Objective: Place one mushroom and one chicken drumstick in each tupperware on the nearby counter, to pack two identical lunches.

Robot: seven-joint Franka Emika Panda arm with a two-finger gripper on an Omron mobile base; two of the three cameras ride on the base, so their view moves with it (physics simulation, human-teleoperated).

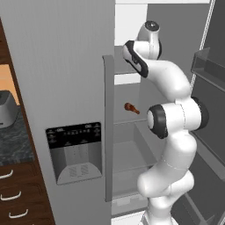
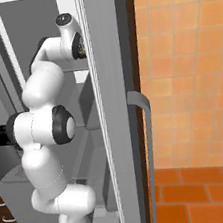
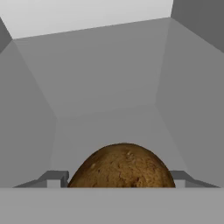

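A brown rounded mushroom (image 3: 121, 168) fills the low middle of the hand view, on a pale grey fridge shelf. My gripper (image 3: 118, 178) is open around it, one dark fingertip close to each side of the cap. Whether the tips touch it I cannot tell. In the left base view the arm reaches up into the upper part of the open fridge. One shelf lower lies a reddish-brown chicken drumstick (image 1: 131, 107). A strip of the speckled counter (image 1: 13, 143) shows at the far left. The tupperware is out of view.
The fridge's shut left door (image 1: 66, 88) with its dispenser panel (image 1: 74, 151) stands left of the arm. The open right door with its bins (image 1: 206, 66) stands to the right. A grey toaster (image 1: 6, 110) sits on the counter. Orange tiled wall (image 2: 188, 71) lies beyond the door.
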